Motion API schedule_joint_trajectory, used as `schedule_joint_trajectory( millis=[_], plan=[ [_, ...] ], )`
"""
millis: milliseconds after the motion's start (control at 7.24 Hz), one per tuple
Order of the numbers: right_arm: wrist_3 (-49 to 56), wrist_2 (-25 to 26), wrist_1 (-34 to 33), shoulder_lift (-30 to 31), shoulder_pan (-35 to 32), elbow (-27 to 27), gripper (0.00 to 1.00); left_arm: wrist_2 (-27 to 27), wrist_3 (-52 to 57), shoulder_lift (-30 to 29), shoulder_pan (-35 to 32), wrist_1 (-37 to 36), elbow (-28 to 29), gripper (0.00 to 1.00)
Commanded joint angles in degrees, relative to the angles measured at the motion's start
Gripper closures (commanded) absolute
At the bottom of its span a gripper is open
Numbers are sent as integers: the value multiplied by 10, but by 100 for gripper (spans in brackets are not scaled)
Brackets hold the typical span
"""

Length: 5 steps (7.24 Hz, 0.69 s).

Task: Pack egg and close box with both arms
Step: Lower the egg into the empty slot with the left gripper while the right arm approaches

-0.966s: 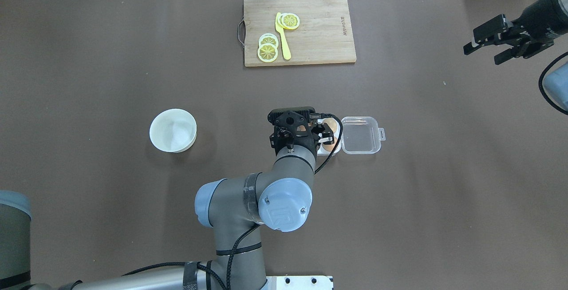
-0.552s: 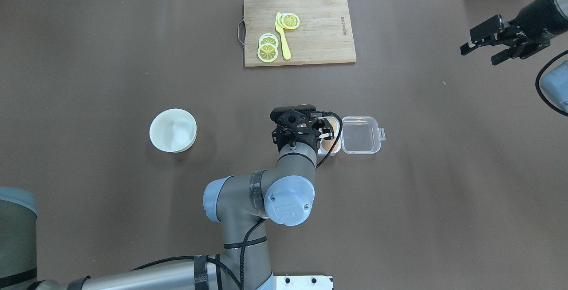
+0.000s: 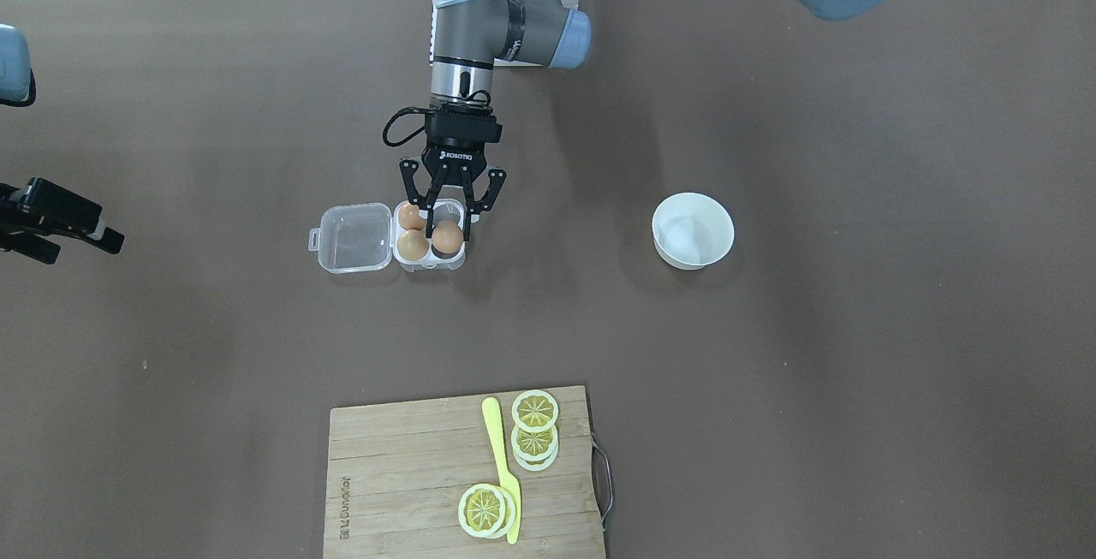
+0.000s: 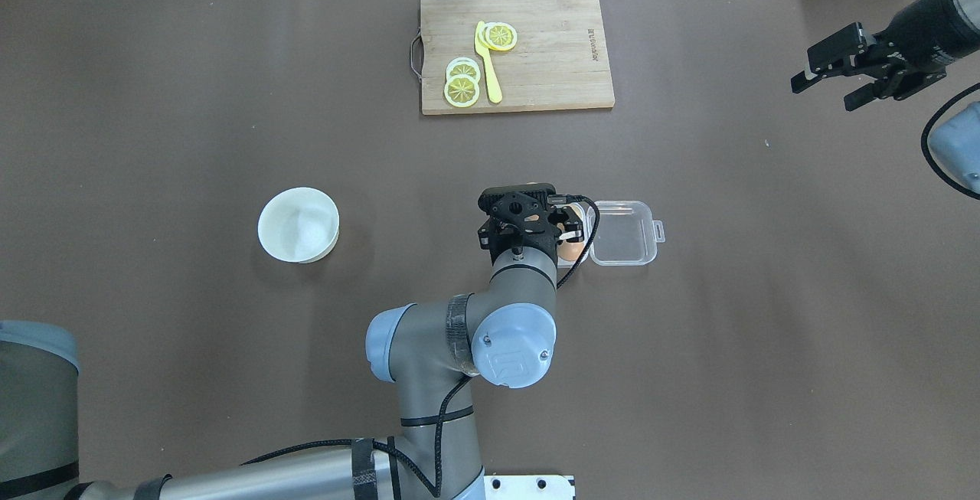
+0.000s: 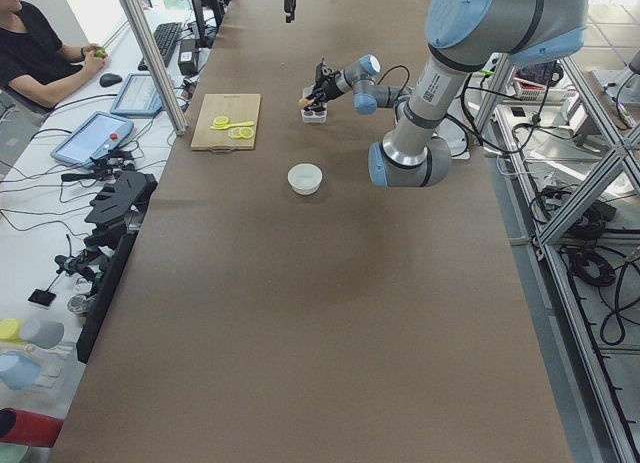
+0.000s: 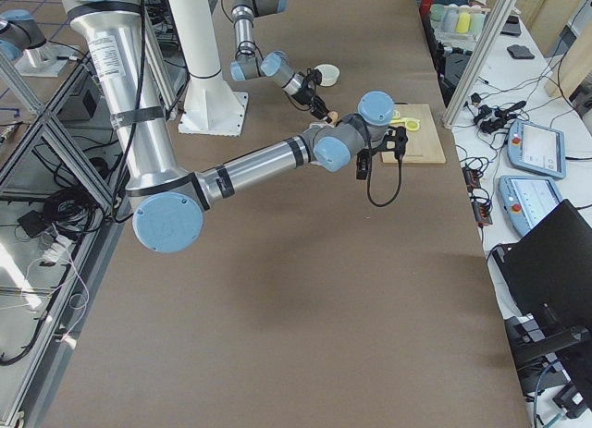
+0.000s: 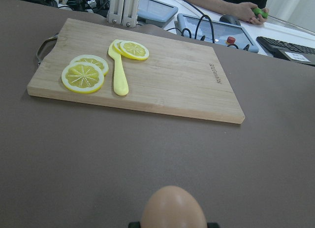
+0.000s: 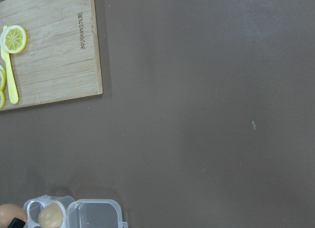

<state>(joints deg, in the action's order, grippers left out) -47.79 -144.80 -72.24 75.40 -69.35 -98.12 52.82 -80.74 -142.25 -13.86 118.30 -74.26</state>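
Where the front-facing camera looks down, the left fingers (image 3: 467, 217) grip the egg (image 3: 446, 236) at a cell of the box (image 3: 431, 265), next to two other eggs (image 3: 412, 244) seated there; the clear lid (image 3: 353, 238) lies open flat on the desk (image 3: 771, 371). From overhead, the right fingers (image 4: 805, 80) hang spread wide, well apart from the box near the desk's far corner. At the left wrist, the egg (image 7: 173, 208) fills the bottom centre, cutting board (image 7: 172, 75) beyond.
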Motion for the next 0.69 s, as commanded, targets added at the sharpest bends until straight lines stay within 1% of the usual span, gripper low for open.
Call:
schedule_joint_trajectory(
  millis=[0, 552],
  plan=[
    [-1, 0, 0, -1, 0, 0, 0, 1, 0, 0, 1, 0, 1, 100],
    [-15, -2, 1, -2, 0, -1, 0, 1, 0, 0, 2, 0, 1, 100]
  ],
)
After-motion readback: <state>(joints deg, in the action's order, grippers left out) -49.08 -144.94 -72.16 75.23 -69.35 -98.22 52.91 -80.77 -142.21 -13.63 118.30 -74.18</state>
